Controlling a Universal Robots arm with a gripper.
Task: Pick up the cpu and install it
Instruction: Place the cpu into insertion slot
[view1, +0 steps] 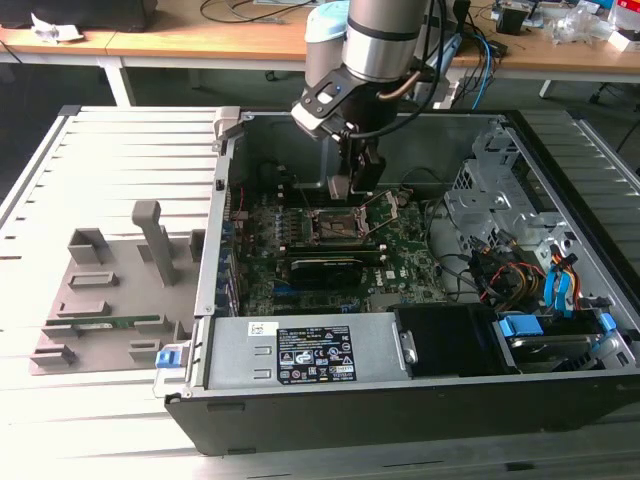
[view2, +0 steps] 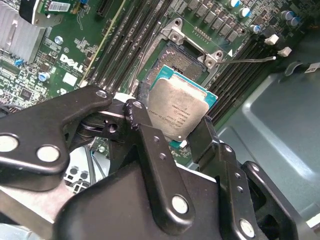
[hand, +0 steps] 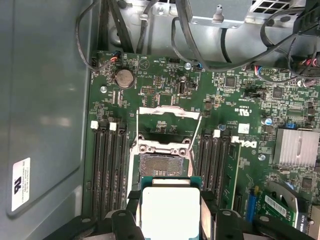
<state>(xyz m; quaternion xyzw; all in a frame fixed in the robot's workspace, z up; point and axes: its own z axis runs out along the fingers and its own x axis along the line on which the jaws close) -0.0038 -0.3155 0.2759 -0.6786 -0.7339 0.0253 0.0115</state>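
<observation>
second wrist view: we see gripper (view2: 169, 129) clamped on cpu (view2: 176, 107), cpu held over open socket (view2: 186, 56) on motherboard (view2: 75, 65) inside pc case (view1: 420, 410). we judge step 1, pickup, done; step 2, install, not yet: socket bare.

The cpu (view2: 177, 112) is being gripped at its edges between the black fingers (view2: 134, 111) of the tool (view2: 172, 125), silvery plate facing the camera. It is being held close to the open socket (view2: 187, 52) on the green motherboard (view2: 55, 65), which is being flanked by dark memory slots (view2: 130, 35).
</observation>
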